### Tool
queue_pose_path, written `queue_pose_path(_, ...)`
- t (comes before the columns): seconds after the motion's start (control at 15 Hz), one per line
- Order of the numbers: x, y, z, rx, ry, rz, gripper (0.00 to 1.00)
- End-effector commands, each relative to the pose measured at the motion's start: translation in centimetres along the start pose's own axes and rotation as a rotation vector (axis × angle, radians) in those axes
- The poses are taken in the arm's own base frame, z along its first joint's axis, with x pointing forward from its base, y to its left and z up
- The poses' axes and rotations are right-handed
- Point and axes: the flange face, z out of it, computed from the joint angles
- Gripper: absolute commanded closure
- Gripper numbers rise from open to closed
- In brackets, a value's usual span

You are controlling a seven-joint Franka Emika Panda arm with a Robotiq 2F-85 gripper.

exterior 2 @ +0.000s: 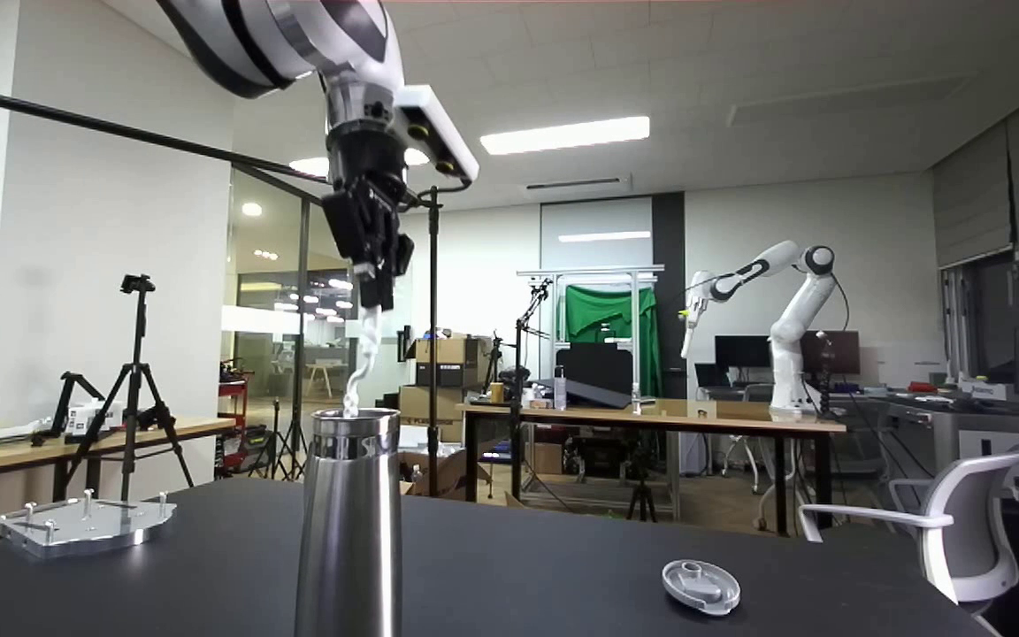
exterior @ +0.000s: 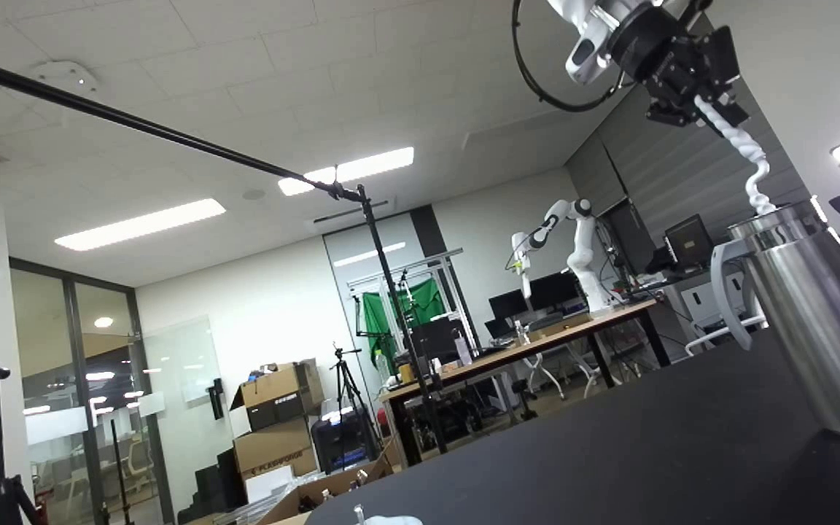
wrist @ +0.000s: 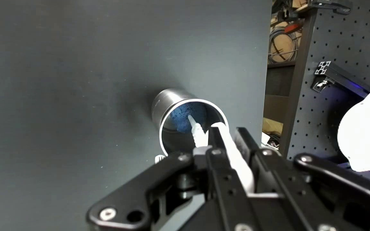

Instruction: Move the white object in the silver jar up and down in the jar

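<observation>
gripper [wrist: 231, 138] is clamping the white stick [exterior: 744, 144] between its jaws, the stick is reaching into the silver jar [exterior: 825, 313] inboard of the bench edge [wrist: 264, 70] facing the pegboard [wrist: 313, 134], and a slanted lift, levering sideways, is probably risking tipping the jar.

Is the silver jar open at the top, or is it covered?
Open: the wrist view looks into the silver jar, and the white object passes through its uncovered mouth.
</observation>
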Motion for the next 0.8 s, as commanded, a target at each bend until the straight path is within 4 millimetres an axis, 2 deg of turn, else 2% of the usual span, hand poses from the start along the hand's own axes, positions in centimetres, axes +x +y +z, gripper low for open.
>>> queue_pose_path(0.0, 0.2, 2.0, 4.5, 0.096, -0.020, 0.053, 0.96)
queue_pose_path(0.13, 0.4, 2.5, 3.1, 0.091, -0.050, 0.058, 0.96)
queue_pose_path(0.47, 0.0, 0.3, -6.3, -0.012, -0.117, 0.027, 0.96)
queue_pose_path(0.6, -0.6, -0.2, -7.5, -0.044, -0.094, 0.048, 0.96)
queue_pose_path(0.73, -0.9, -0.2, -5.8, -0.049, -0.046, 0.075, 0.96)
